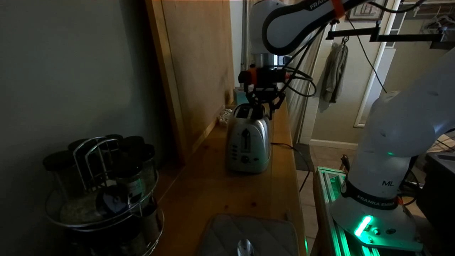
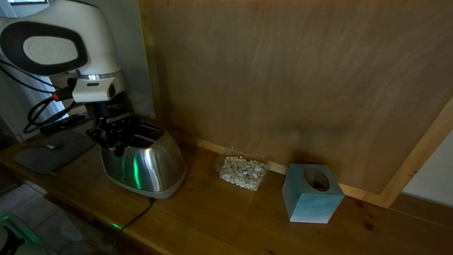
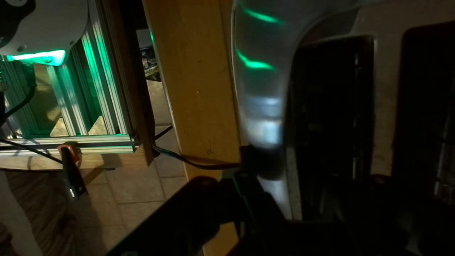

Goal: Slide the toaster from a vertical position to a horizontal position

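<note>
The brushed silver toaster [image 1: 249, 149] stands upright on the wooden counter [image 1: 213, 195], with its lever end facing an exterior view. It also shows in an exterior view [image 2: 155, 163], with a long side toward the counter's front edge. In the wrist view its slot top and silver side [image 3: 265, 117] fill the right half. My gripper [image 1: 265, 112] is down at the toaster's top and straddles the upper wall. One finger is outside the silver side, close against it. The other [image 2: 129, 143] is at the slot and mostly hidden in darkness. Whether both press on the wall is unclear.
A clear box of pale pebbles [image 2: 244, 171] and a blue tissue box [image 2: 313, 194] stand along the wooden wall panel [image 2: 300, 88]. A spice rack [image 1: 106, 188] and a grey mat [image 1: 249, 234] with a spoon are at the other end. The toaster's cord [image 2: 134, 217] hangs over the edge.
</note>
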`<state>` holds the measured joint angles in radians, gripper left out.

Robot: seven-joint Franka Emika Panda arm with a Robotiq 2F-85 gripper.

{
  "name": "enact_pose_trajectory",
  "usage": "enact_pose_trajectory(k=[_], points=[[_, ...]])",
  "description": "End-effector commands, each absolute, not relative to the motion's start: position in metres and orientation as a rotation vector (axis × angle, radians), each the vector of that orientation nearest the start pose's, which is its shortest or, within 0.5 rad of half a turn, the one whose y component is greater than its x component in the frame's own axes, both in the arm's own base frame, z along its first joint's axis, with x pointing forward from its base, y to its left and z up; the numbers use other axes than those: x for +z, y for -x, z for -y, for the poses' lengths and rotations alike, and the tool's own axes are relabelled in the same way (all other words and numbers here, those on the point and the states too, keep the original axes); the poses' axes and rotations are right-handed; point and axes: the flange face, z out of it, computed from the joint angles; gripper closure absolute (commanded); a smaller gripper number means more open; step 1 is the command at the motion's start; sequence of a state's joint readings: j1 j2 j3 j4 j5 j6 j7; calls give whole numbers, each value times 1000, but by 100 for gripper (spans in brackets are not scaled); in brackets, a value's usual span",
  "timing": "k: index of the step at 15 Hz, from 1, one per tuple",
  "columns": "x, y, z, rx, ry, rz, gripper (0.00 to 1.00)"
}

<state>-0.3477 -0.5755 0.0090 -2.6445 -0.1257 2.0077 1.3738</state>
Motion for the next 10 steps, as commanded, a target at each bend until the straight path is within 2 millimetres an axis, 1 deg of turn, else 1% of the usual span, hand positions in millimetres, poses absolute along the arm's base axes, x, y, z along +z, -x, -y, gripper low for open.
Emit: enact_pose_trajectory(k=[1,3,4,5,10], points=[[434,-324,138,-36,2112,-2443,91],[431,-324,141,-20,2125,-2433,91],[431,-324,142,-26,2128,-2434,58],[432,-324,143,-36,2131,-2432,39],[449,-320,145,-93,2109,-2432,6]])
